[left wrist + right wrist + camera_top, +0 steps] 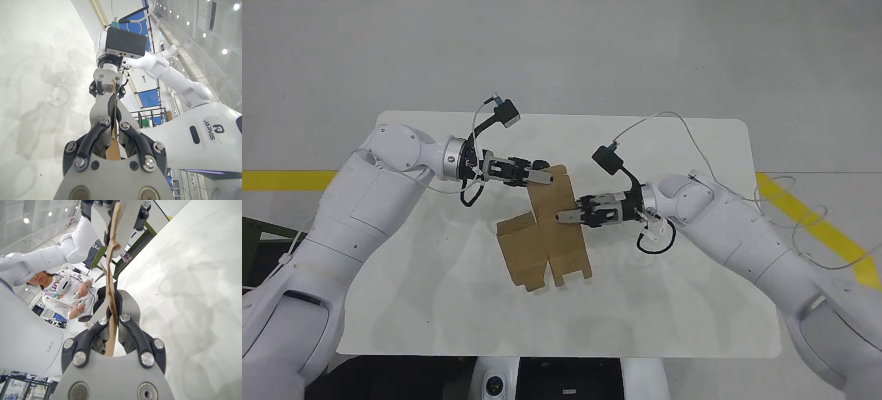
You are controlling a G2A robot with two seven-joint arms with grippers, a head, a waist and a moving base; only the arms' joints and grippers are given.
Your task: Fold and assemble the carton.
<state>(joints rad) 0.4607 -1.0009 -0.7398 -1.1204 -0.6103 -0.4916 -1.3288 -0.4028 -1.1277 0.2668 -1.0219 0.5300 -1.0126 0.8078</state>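
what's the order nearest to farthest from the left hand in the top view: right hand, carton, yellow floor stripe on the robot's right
From the left hand:
1. carton, clamped in it, at mid-table.
2. right hand, close by, gripping the same carton.
3. yellow floor stripe, off the table, far right.

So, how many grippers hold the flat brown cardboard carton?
2. The left gripper is shut on the far edge of the brown cardboard carton; the right gripper on its side edge.
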